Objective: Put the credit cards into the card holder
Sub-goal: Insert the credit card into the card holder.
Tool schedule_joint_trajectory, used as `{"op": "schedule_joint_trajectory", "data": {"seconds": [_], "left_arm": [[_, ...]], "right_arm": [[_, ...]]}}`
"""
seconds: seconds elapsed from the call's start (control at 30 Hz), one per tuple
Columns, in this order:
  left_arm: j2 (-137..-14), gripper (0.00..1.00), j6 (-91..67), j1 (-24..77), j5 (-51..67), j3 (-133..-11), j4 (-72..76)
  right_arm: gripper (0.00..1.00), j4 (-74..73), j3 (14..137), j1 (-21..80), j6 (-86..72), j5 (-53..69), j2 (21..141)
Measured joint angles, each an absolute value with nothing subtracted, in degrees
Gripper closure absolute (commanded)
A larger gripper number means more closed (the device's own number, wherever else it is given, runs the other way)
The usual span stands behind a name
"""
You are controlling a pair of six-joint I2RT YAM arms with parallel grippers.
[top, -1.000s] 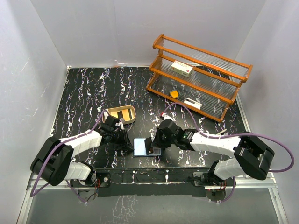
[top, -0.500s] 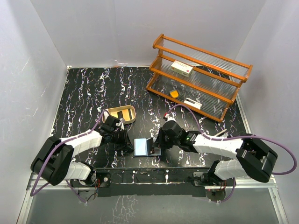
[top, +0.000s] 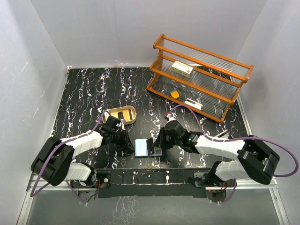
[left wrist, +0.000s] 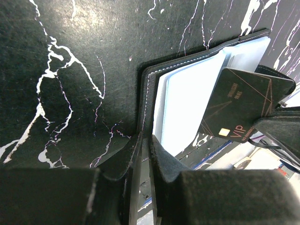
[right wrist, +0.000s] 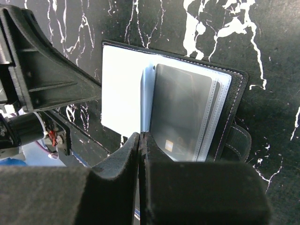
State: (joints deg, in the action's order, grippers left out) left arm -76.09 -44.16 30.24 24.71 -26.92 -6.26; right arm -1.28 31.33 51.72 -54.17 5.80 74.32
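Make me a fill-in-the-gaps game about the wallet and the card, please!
1. The card holder lies ___, showing its pale blue pages.
2. The dark card has the letters ___ printed on it.
3. The jaws of the left gripper pinch the card holder's cover, which is coloured ___.
Missing words: open; VIP; black.

Black card holder (left wrist: 187,103) with pale blue inside, black gold-printed card (left wrist: 239,105), black white-veined table (left wrist: 70,70).
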Motion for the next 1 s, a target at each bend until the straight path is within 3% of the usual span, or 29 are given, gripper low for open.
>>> {"op": "schedule_joint_trajectory", "data": {"seconds": [0.33, 1.0], "left_arm": [[-76.07, 0.88, -44.36, 30.3, 24.6, -26.92, -6.26], [-76.07, 0.88, -44.62, 30.61, 24.14, -26.92, -6.26]], "right_arm": [[1.0, -1.5, 31.33, 51.68, -54.17, 5.72, 69.69], [1.0, 2.48, 28.38, 50.7, -54.15, 5.8, 77.36]]}}
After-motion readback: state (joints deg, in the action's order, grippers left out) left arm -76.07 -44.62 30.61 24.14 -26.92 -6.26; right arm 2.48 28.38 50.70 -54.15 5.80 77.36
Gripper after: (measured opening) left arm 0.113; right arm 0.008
